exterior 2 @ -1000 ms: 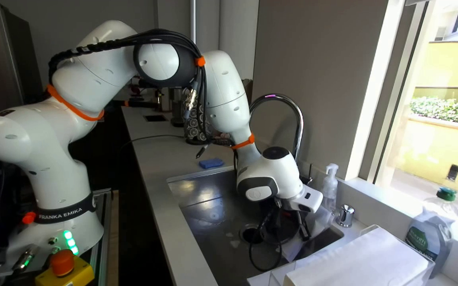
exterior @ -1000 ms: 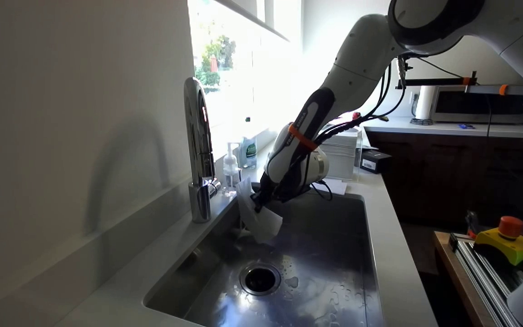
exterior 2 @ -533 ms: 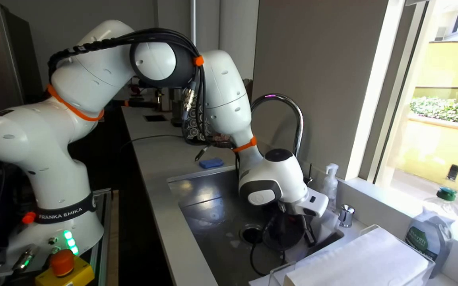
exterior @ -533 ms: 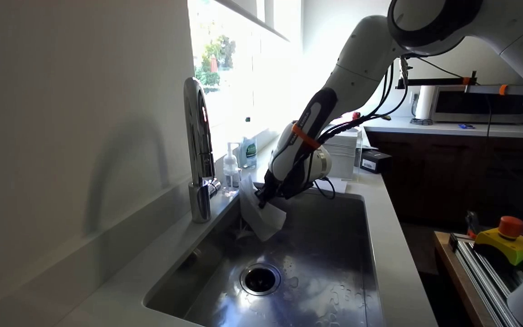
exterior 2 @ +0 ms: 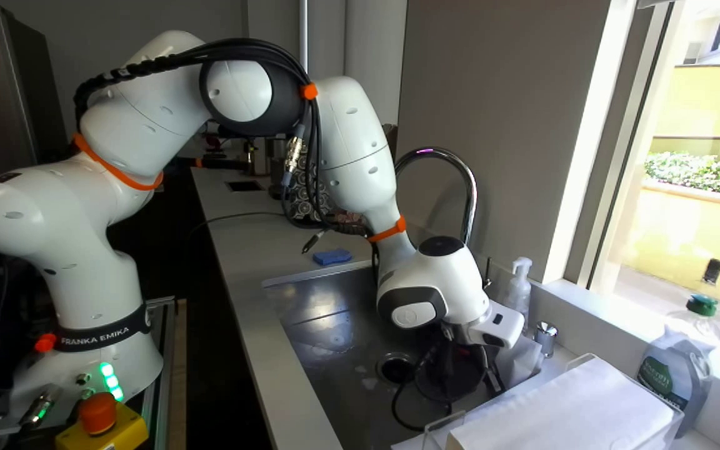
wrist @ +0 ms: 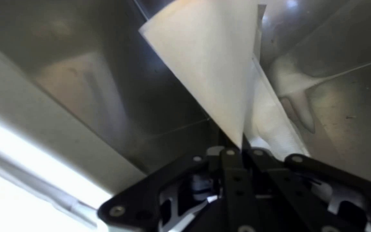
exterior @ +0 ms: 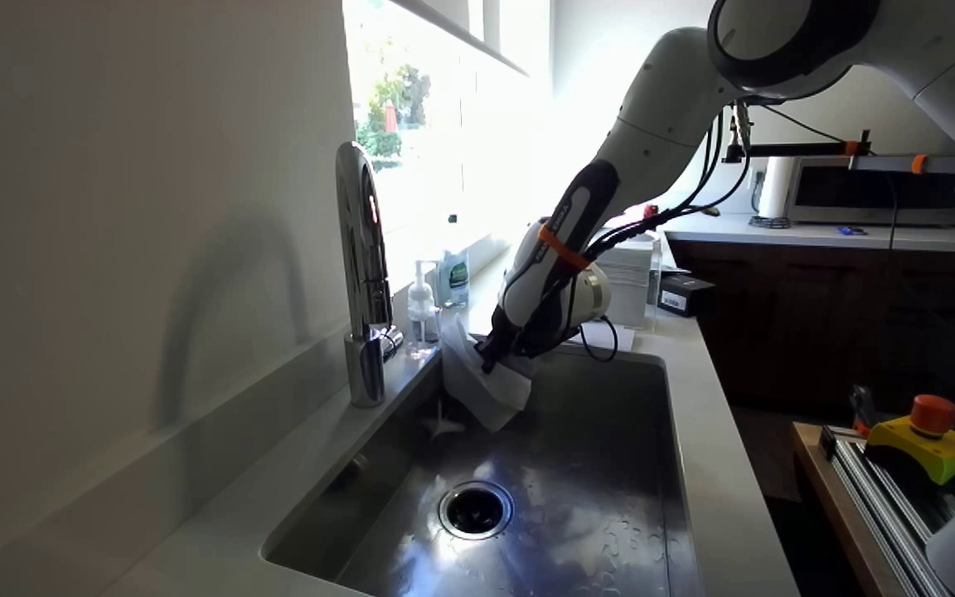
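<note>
Claw (wrist: pixel 242 150) clamped on paper towel (wrist: pixel 208 64) over sink (exterior: pixel 610 464), near corner by soap bottle (exterior: pixel 422 305); grasp done, release not yet.

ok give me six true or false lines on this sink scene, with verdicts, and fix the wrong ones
1. The gripper is shut on the paper. True.
2. The paper covers the drain. False: the drain is uncovered.
3. The pump bottle stands upright beside the sink. True.
4. The faucet is matt black. False: the faucet is shiny silver.
5. Water drops show in the sink. True.
6. The green-capped bottle lies on its side. False: the green-capped bottle stands upright.
</note>
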`<move>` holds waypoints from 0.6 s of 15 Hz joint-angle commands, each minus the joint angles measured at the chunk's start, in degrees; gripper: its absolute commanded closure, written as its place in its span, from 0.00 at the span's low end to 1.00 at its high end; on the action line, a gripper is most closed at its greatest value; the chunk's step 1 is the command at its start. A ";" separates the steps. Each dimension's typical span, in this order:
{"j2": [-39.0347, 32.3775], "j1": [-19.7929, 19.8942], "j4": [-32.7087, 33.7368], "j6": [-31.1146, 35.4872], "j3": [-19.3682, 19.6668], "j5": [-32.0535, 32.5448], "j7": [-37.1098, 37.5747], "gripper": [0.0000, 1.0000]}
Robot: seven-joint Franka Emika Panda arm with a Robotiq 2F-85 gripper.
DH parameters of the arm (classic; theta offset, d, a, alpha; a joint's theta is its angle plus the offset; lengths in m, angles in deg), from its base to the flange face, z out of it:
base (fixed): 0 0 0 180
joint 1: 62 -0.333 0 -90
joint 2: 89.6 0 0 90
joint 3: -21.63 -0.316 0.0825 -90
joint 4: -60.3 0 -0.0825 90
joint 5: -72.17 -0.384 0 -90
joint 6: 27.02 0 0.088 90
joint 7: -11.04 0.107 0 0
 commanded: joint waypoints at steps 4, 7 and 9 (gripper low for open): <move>0.48 -0.89 -0.99 0.62 -1.03 1.79 0.47 1.00; -0.17 -2.09 -0.52 1.14 -1.35 2.19 0.40 1.00; -1.23 -3.18 0.42 1.14 -0.33 2.57 0.37 1.00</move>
